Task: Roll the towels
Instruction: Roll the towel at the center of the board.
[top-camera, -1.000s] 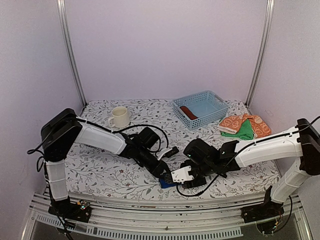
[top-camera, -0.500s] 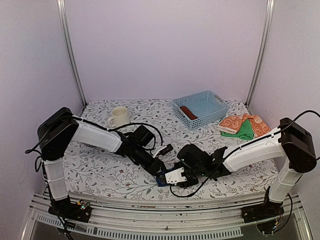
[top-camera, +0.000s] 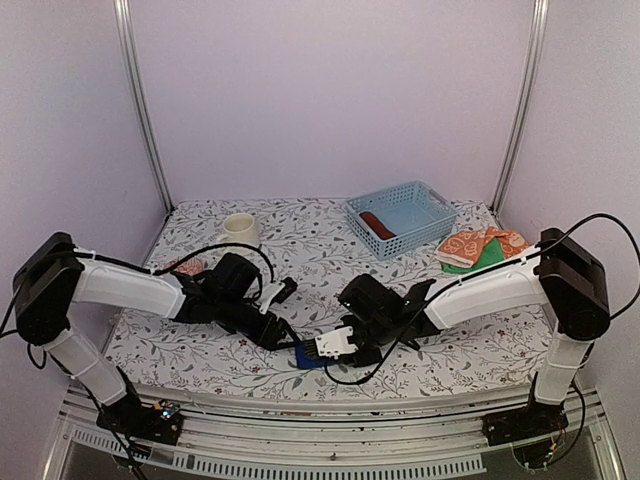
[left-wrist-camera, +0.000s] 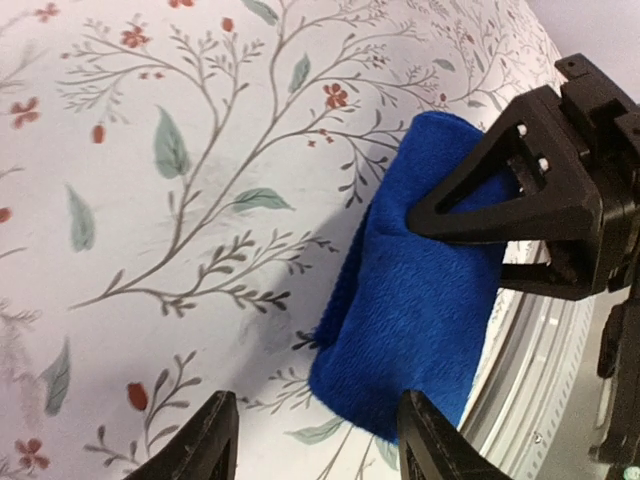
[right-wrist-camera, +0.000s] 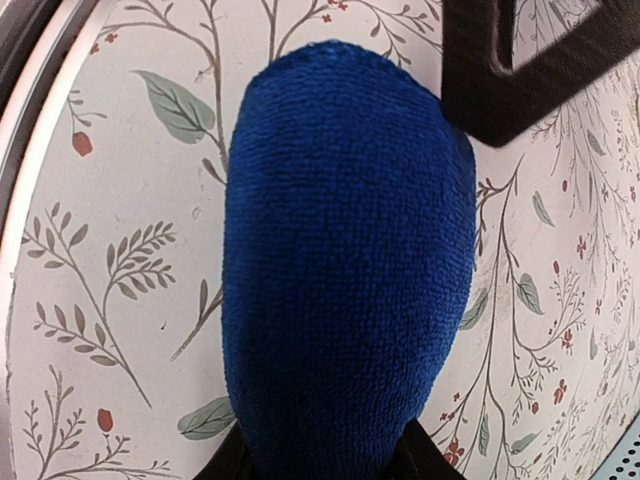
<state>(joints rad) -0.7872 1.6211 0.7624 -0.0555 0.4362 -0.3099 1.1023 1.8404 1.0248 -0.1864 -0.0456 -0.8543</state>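
Note:
The royal-blue towel (top-camera: 303, 360), rolled up, lies near the table's front edge. In the right wrist view the blue roll (right-wrist-camera: 345, 270) fills the gap between my right gripper's fingers, which press both its sides; the right gripper (top-camera: 314, 352) is shut on it. My left gripper (left-wrist-camera: 318, 445) stands open just left of the blue roll (left-wrist-camera: 420, 300), its fingertips (left-wrist-camera: 212, 440) clear of the cloth. In the overhead view the left gripper (top-camera: 287, 340) sits close beside the roll. A rust-brown rolled towel (top-camera: 377, 222) lies in the basket. Orange patterned and green towels (top-camera: 485, 250) lie at the right.
A pale blue lattice basket (top-camera: 425, 200) stands at the back right of the floral tablecloth. A cream mug (top-camera: 238, 228) stands at the back left. The metal front rail (left-wrist-camera: 530, 380) runs right beside the blue roll.
My left gripper has opened, let go of the blue roll and drawn back to the left. My right gripper has shifted left with the roll and closed tighter on it.

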